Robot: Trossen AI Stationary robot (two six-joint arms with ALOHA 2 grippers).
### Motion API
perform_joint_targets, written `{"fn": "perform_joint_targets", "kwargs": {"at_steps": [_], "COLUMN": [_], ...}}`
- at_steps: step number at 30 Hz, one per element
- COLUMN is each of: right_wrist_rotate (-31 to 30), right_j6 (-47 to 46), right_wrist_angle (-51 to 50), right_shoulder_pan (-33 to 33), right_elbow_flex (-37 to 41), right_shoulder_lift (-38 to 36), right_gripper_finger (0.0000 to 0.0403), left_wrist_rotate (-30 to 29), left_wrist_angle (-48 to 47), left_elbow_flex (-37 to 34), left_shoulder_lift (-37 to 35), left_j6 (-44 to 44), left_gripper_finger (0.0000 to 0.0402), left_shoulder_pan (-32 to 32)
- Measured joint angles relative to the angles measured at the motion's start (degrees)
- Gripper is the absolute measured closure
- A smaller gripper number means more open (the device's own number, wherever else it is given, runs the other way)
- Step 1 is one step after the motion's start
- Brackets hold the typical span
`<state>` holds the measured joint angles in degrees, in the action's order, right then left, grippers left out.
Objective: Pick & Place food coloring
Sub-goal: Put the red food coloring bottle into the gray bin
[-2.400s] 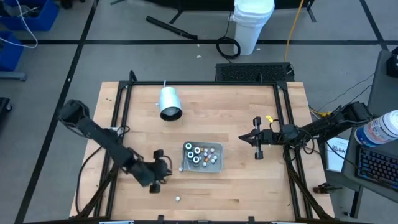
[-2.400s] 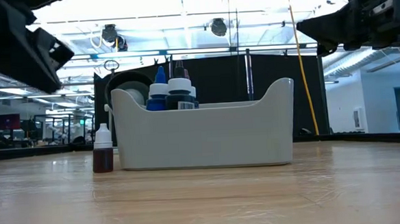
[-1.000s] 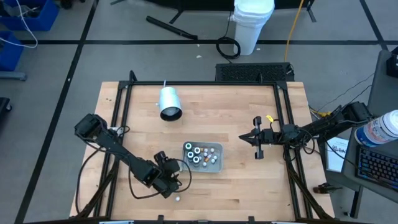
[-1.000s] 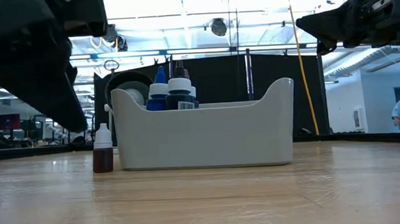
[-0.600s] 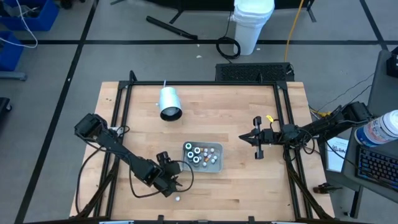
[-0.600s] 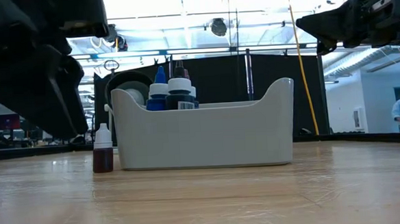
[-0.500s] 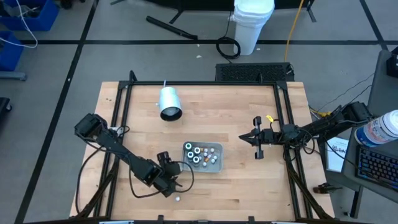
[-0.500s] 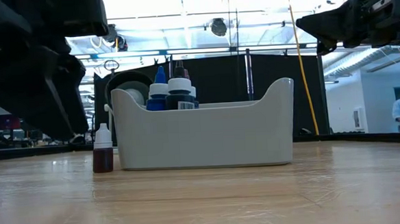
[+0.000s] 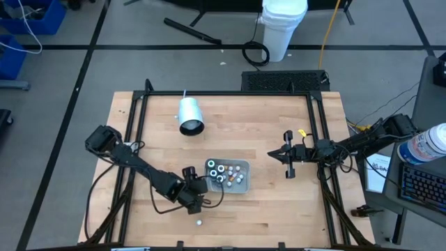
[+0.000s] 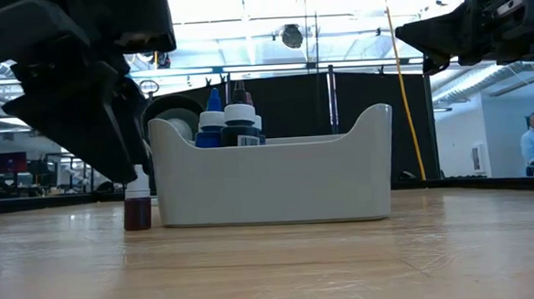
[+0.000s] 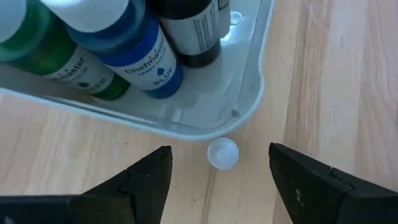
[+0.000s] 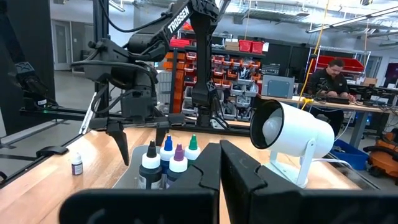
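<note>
The food coloring is a set of small dropper bottles, most of them standing upright together inside a pale, translucent grey rectangular plastic tray (image 9: 242, 167) near the middle of the light wooden table (image 9: 265, 132). From above, the bottles in the tray (image 9: 221, 174) read as dark rounds with white-rimmed blue, green and pinkish tops; in the left wrist view the nearest ones show a blue body (image 11: 140, 59), a green body (image 11: 43, 53) and a dark one with a printed white label (image 11: 196, 31). One more small bottle with a white cap and dark red-brown liquid (image 10: 137, 200) stands alone on the wood just beside the tray's outer corner. The left gripper (image 9: 195, 199) hangs over this lone bottle, its two dark fingers (image 11: 146, 180) spread wide with the white cap between them, apparently not touching it, though the angle makes contact hard to judge. Another small white-capped bottle stands on the table near the front edge. The right gripper (image 9: 289, 155) waits well apart on the right side, fingers pressed together and holding nothing. A white cylindrical lamp-like object (image 9: 189, 115) lies near the back left.
</note>
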<state>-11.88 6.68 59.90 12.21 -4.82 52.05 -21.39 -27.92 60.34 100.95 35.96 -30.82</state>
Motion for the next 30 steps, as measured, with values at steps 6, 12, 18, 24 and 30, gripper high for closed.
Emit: {"fn": "perform_joint_targets", "kwargs": {"at_steps": [6, 12, 18, 24, 30], "right_wrist_rotate": [0.0, 0.0, 0.0, 0.0, 0.0], "right_j6": [0.1, 0.1, 0.2, 0.2, 0.2], "right_wrist_angle": [0.0, 0.0, 0.0, 0.0, 0.0], "right_shoulder_pan": [0.0, 0.0, 0.0, 0.0, 0.0], "right_elbow_flex": [0.0, 0.0, 0.0, 0.0, 0.0], "right_shoulder_lift": [0.0, 0.0, 0.0, 0.0, 0.0], "right_gripper_finger": [0.0403, 0.0403, 0.0403, 0.0403, 0.0403], "left_wrist_rotate": [0.5, 0.6, 1.9, 1.9, 2.0], "left_wrist_angle": [1.2, 1.3, 5.2, 7.4, 7.5], "left_elbow_flex": [0.0, -0.2, -2.7, -3.7, -3.7], "left_shoulder_lift": [0.0, 0.0, 0.0, 0.0, 0.0], "left_j6": [-1.2, -1.7, -1.4, -1.5, -1.6], "left_gripper_finger": [0.0131, 0.0131, 0.0131, 0.0131, 0.0131], "left_shoulder_pan": [1.1, 1.2, 1.2, 1.2, 1.2]}}
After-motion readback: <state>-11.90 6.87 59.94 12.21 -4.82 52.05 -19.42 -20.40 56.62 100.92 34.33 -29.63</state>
